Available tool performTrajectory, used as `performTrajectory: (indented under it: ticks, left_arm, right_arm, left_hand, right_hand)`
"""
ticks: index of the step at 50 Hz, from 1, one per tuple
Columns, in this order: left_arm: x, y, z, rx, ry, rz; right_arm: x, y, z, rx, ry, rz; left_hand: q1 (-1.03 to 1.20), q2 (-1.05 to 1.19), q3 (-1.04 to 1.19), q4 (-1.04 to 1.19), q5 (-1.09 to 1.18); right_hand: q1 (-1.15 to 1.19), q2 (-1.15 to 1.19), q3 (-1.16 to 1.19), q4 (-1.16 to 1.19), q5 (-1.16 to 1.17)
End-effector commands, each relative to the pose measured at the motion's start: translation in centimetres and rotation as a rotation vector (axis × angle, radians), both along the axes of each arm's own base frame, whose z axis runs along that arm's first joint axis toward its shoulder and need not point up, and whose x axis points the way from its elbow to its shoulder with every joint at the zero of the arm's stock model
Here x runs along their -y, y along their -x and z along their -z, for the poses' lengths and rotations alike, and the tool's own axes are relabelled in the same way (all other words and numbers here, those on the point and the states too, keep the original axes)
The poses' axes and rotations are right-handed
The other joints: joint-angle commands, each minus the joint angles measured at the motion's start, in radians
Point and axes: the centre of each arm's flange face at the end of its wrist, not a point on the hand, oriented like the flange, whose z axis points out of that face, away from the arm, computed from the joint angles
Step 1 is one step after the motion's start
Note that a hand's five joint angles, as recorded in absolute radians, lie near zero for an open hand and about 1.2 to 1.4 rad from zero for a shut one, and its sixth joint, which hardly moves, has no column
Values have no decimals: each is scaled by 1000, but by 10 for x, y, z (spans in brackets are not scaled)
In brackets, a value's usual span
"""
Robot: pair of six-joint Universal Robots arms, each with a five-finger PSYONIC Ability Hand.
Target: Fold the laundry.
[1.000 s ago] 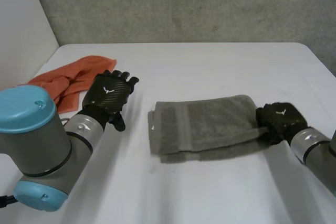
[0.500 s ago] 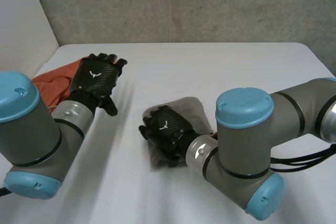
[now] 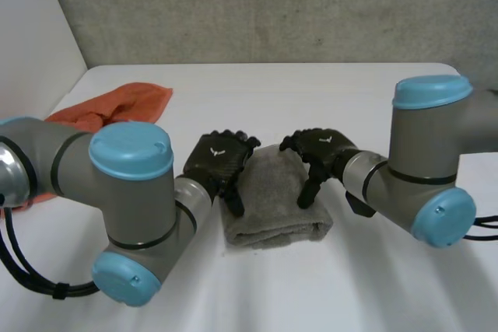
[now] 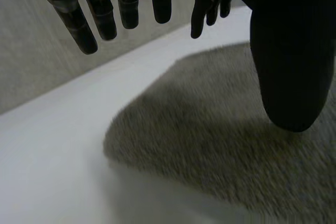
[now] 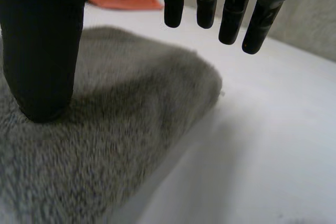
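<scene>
Folded grey towel (image 3: 276, 207) lies mid-way across the tabletop (image 3: 311, 91). At its left edge the left robot hand (image 3: 218, 159), fingers straight and apart, thumb above the towel. At its right edge the right robot hand (image 3: 320, 149), likewise unclenched. An orange cloth (image 3: 117, 103) lies far left

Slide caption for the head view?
The left hand and right hand are over a folded grey towel; an orange cloth lies farther left.

The towel (image 3: 274, 201) is plain grey-brown (no stripe or print shows); the cloth (image 3: 117, 103) is orange; the table (image 3: 327, 91) is white; the left hand (image 3: 218, 159) and right hand (image 3: 320, 148) are black, each with a small white mark; the wall (image 3: 272, 5) is mottled grey.
</scene>
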Motion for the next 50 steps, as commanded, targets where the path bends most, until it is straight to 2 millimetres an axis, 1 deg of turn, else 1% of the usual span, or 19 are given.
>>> performTrajectory:
  ticks: [1,5,8,15,18,20,21,22,23,26,27,30,31,35,38,41,46,47,50]
  left_arm:
    - [-4,-9,14,45,-34,-26]
    - [-5,-11,25,70,-61,-23]
    - [-4,-11,27,77,-58,-21]
    - [-1,-8,28,87,-47,-12]
    - [-1,-8,25,88,-40,-10]
    - [-1,-9,16,82,-23,-7]
    - [-1,-9,1,62,12,-1]
    - [0,-8,-7,48,32,4]
    - [1,-9,-24,17,70,15]
    - [4,-12,-51,-34,127,32]
    - [5,-14,-71,-72,166,48]
    - [6,-18,-96,-119,212,76]
    - [4,-19,-108,-145,234,108]
    - [-2,-20,-122,-174,241,179]
    - [-4,-22,-127,-186,229,202]
    - [-3,-28,-131,-200,208,197]
    - [-3,-29,-129,-212,187,190]
    - [-3,-29,-128,-214,184,189]
    - [-4,-29,-127,-213,178,190]
  right_arm:
    - [2,-2,23,-93,16,-41]
    - [1,0,29,-154,45,-67]
    - [1,1,30,-170,55,-74]
    - [1,3,20,-162,75,-76]
    - [-3,5,8,-143,96,-72]
    - [-6,7,-3,-127,120,-68]
    - [-7,8,-11,-114,149,-58]
    - [-8,8,-13,-104,160,-53]
    - [-8,9,-16,-81,177,-38]
    - [-9,14,-25,-28,198,18]
    - [-11,20,-36,13,212,70]
    - [-13,30,-48,64,213,159]
    - [-14,40,-51,83,196,212]
    - [-18,56,-38,94,116,293]
    - [-26,60,-26,81,63,302]
    - [-39,64,-8,54,-6,286]
    - [-48,60,9,56,-69,231]
    - [-49,57,21,62,-104,216]
    - [-46,54,32,86,-132,211]
  left_hand:
    - [-14,-22,-27,-23,-43]
    - [-14,-22,-27,-23,-43]
    - [-17,-25,-30,-26,-46]
    - [-17,-25,-30,-26,-46]
    - [-18,-26,-31,-26,-47]
    - [-18,-26,-31,-26,-47]
    - [-18,-26,-31,-26,-47]
    - [-18,-26,-31,-26,-47]
    - [-18,-26,-31,-26,-47]
    - [-18,-26,-31,-26,-47]
    - [-18,-26,-31,-26,-47]
    - [-18,-26,-31,-26,-47]
    - [-18,-26,-31,-26,-47]
    - [-18,-26,-31,-26,-47]
    - [-18,-26,-31,-26,-47]
    - [-18,-26,-31,-26,-47]
    - [-18,-26,-31,-26,-47]
    - [-18,-26,-31,-26,-47]
    - [-18,-26,-31,-26,-47]
  right_hand:
    - [2,-29,-14,-25,-24]
    - [5,-26,-11,-22,-21]
    - [8,-23,-8,-19,-18]
    - [11,-20,-5,-16,-15]
    - [11,-20,-5,-16,-15]
    - [5,-26,-11,-22,-21]
    - [-4,-34,-20,-30,-30]
    - [-7,-37,-23,-33,-33]
    - [-13,-43,-29,-39,-39]
    - [-30,-61,-46,-57,-56]
    - [-54,-84,-70,-80,-80]
    - [-55,-86,-71,-82,-81]
    - [-55,-86,-71,-82,-81]
    - [-55,-86,-71,-82,-81]
    - [-55,-86,-71,-82,-81]
    - [-55,-86,-71,-82,-81]
    - [-42,-73,-58,-69,-68]
    - [-16,-46,-32,-42,-42]
    - [17,-14,1,-10,-9]
